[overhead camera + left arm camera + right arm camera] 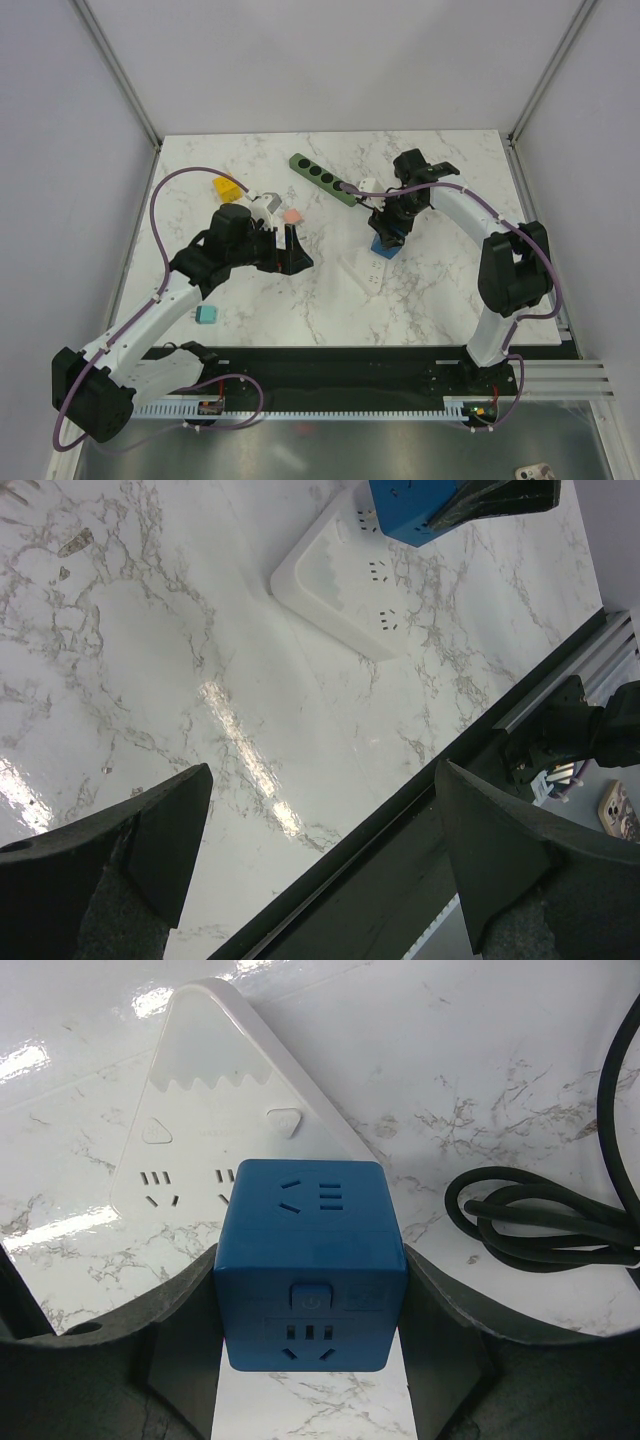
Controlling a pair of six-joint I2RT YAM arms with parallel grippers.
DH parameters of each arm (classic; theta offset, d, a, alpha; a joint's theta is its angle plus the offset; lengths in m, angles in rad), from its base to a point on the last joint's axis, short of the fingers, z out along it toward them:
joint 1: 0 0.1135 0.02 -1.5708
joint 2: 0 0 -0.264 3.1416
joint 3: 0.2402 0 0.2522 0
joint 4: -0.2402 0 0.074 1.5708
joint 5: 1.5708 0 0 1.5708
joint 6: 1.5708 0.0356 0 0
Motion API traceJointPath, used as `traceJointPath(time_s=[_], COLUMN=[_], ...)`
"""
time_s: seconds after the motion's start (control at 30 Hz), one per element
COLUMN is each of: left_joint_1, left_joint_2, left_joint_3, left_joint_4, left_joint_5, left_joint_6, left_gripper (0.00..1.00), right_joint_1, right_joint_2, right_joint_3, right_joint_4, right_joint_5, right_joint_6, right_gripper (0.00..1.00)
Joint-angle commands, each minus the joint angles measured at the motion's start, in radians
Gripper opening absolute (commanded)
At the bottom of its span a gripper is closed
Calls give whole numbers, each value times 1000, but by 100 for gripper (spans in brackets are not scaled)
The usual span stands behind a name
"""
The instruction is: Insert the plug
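Right gripper (310, 1345) clamps blue cube (310, 1250) over one end of white strip (200, 1090), cable (530, 1222) near. Left gripper (320, 865) jaws wide open above table (150, 680), apart from the strip

Green socket strip (322, 178) lying diagonal at back; yellow block (227, 187), pink block (292, 215), teal block (207, 314) left.

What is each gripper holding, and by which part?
The right gripper clamps the blue cube adapter by its opposite side faces; left gripper open, empty.
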Motion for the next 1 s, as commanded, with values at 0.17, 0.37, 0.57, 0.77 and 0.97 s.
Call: traceJointPath(time_s=[0.17, 0.37, 0.57, 0.77, 0.97], left_joint_1=[5, 5, 5, 5, 5], left_joint_2=[-19, -20, -23, -23, -20], left_joint_3=[-3, -2, -3, -2, -2], left_joint_4=[6, 7, 7, 7, 7], left_joint_5=[-9, -11, -11, -11, -11], left_joint_6=[31, 31, 31, 31, 31], left_gripper=[100, 100, 100, 100, 100], right_joint_1=[1, 2, 2, 2, 2], right_joint_2=[-1, 5, 15, 29, 27], right_joint_3=[1, -5, -1, 11, 28], right_joint_4=[0, -6, -2, 7, 11], right_joint_5=[-29, -26, -20, -9, -3], right_joint_6=[13, 11, 8, 13, 13], right_gripper=[0, 0, 0, 0, 0])
